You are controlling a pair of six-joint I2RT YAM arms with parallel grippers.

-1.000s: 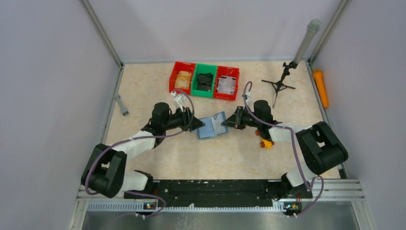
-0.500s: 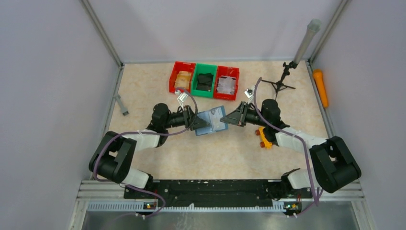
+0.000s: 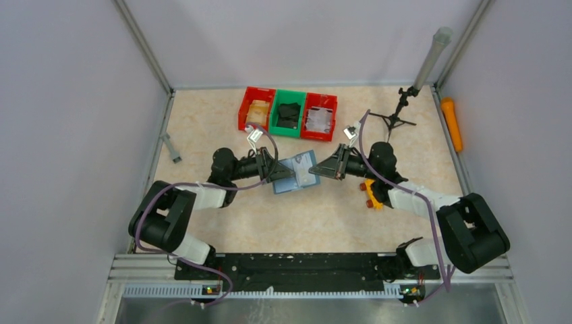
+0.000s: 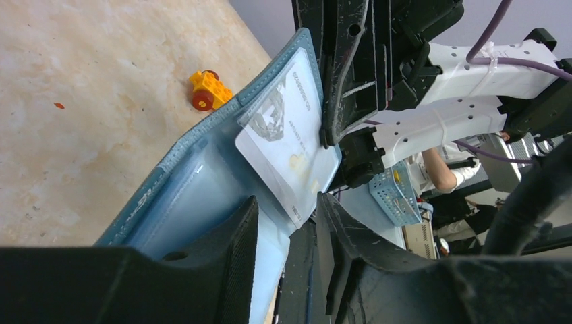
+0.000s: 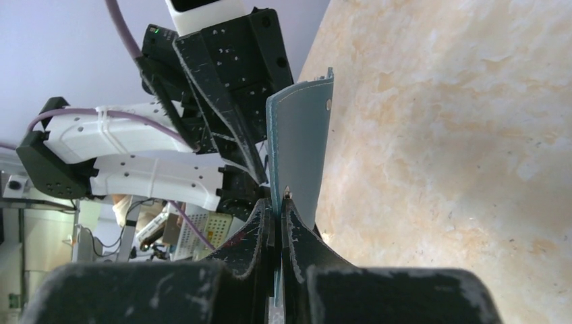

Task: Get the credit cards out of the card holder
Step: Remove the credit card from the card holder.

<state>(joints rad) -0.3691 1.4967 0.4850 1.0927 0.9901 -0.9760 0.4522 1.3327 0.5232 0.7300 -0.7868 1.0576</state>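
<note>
right jaws clamp one edge of the open card holder (image 3: 297, 173); left jaws stand apart astride its other half, near a pale card (image 4: 287, 145).

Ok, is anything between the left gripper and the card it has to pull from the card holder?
Nothing visible does. The pale card sits exposed in the open card holder, its lower corner between the open fingers of the left gripper. The right gripper pinches the holder's far edge, beyond the card.

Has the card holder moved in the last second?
Yes, slightly. The card holder now sits a little closer to the green bin and a bit further left in the overhead view.
</note>
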